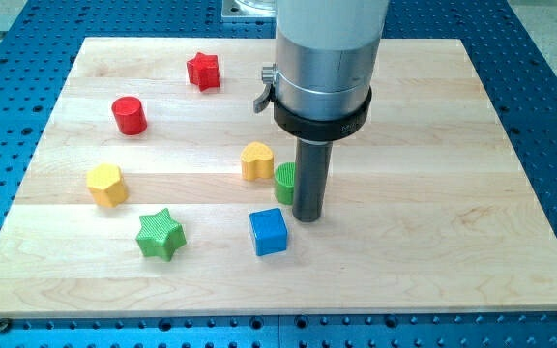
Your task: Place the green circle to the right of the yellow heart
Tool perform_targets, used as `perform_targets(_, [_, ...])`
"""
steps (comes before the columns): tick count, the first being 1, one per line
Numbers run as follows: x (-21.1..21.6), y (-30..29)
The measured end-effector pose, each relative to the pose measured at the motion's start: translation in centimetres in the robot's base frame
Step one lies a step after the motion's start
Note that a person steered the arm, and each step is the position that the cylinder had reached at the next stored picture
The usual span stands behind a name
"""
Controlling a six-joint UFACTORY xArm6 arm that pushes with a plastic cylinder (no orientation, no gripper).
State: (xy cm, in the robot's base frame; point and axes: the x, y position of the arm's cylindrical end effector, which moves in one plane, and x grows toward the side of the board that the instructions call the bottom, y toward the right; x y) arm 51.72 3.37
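Observation:
The green circle (284, 182) sits near the board's middle, partly hidden behind my rod. The yellow heart (256, 160) lies just to its upper left, almost touching it. My tip (307, 217) rests on the board right against the green circle's right side, slightly below it. The rod rises from there to the wide grey arm body at the view's top.
A blue cube (268, 232) lies just below and left of my tip. A green star (159, 235) is at the lower left, a yellow hexagon (106, 184) at the left, a red cylinder (129, 115) and a red star (203, 71) at the upper left. The wooden board (453, 193) lies on a blue perforated table.

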Motion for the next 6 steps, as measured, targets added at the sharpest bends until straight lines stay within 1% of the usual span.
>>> perform_targets(1, [0.4, -2.1])
perform_targets(3, [-2.1, -0.8])
perform_targets(5, [-2.3, 0.5])
perform_targets(6, [-2.3, 8.6])
